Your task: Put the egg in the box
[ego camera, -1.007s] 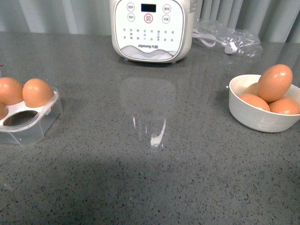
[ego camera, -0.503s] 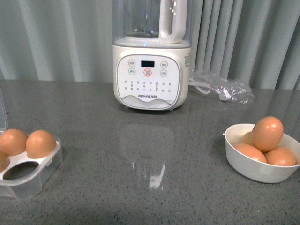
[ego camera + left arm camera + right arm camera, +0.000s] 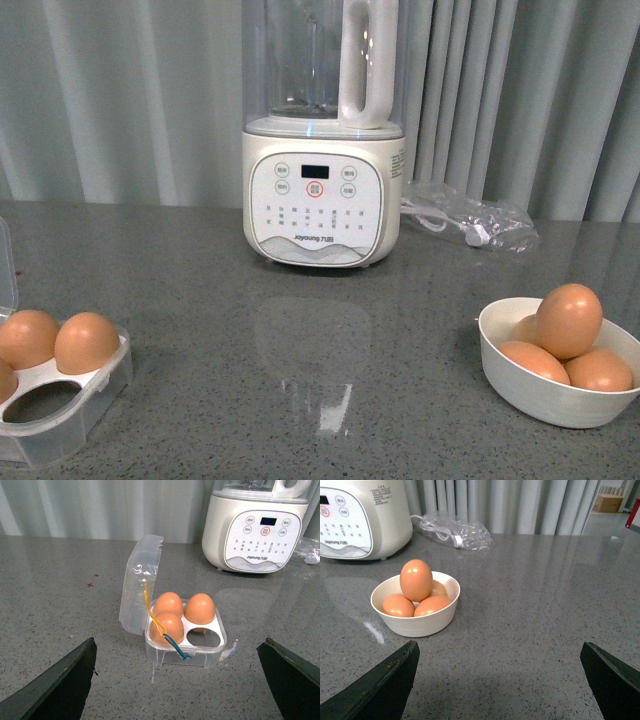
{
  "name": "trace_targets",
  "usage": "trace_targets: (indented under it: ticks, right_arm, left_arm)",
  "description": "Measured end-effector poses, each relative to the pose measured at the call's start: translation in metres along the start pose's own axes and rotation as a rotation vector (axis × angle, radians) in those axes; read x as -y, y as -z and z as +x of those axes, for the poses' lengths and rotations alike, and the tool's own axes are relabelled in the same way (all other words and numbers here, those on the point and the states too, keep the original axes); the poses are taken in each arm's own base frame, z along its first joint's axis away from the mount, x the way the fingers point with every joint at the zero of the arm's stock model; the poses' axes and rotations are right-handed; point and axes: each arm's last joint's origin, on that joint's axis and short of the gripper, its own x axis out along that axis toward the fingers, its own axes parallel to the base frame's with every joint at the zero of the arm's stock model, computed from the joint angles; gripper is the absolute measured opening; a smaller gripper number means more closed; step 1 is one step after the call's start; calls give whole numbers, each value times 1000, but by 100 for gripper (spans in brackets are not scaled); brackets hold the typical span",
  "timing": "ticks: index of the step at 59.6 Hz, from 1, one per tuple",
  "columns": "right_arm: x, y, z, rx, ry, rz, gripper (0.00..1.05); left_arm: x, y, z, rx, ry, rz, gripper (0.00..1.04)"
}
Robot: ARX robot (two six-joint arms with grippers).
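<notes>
The box [image 3: 212, 647] is a clear egg case with its lid [image 3: 140, 587] standing open. Its white tray holds three orange-brown eggs [image 3: 167, 626]; one hole [image 3: 202, 637] is empty. It shows at the left edge of the front view [image 3: 100, 385]. A white bowl [image 3: 520, 385] at the right holds several eggs; the top egg [image 3: 568, 320] stands on the others. The bowl also shows in the right wrist view [image 3: 420, 622], with the top egg [image 3: 416, 580]. My left gripper [image 3: 180, 680] is open and empty, short of the box. My right gripper [image 3: 500, 680] is open and empty, beside the bowl.
A white blender [image 3: 320, 190] stands at the back middle of the grey counter [image 3: 330, 400]. A clear plastic bag with a cord [image 3: 470, 222] lies to its right. Grey curtains hang behind. A yellow and blue band [image 3: 165, 632] hangs across the box.
The front view has tilted upward: the blender, bowl and box have slid down the picture and more of the curtain shows. Nothing on the counter has moved.
</notes>
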Motion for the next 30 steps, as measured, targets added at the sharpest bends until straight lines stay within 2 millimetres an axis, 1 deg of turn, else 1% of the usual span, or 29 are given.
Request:
trace_targets:
  ticks: [6,11,15,20,21,22,26,27,29,30]
  right_arm:
    - [0,-13,7,31,-22,5,98]
    - [1,-31,19,87,-49,8,98]
    - [3,-41,29,107,-59,18,98]
    - [5,-57,57,91,-80,51,98]
    - [5,-57,60,84,-82,53,98]
    - [5,-59,69,63,-89,63,98]
    - [3,-63,91,7,-109,80,98]
    - [3,-63,92,4,-112,81,98]
    - [1,-66,103,-11,-118,84,98]
    - [1,-67,105,-13,-120,84,98]
  left_arm:
    - [0,0,0,0,0,0,98]
    - [0,0,0,0,0,0,98]
    - [0,0,0,0,0,0,98]
    - [0,0,0,0,0,0,98]
    - [0,0,0,0,0,0,98]
    - [0,0,0,0,0,0,98]
    - [0,0,0,0,0,0,98]
    - [0,0,0,0,0,0,98]
    - [0,0,0,0,0,0,98]
    - [0,0,0,0,0,0,98]
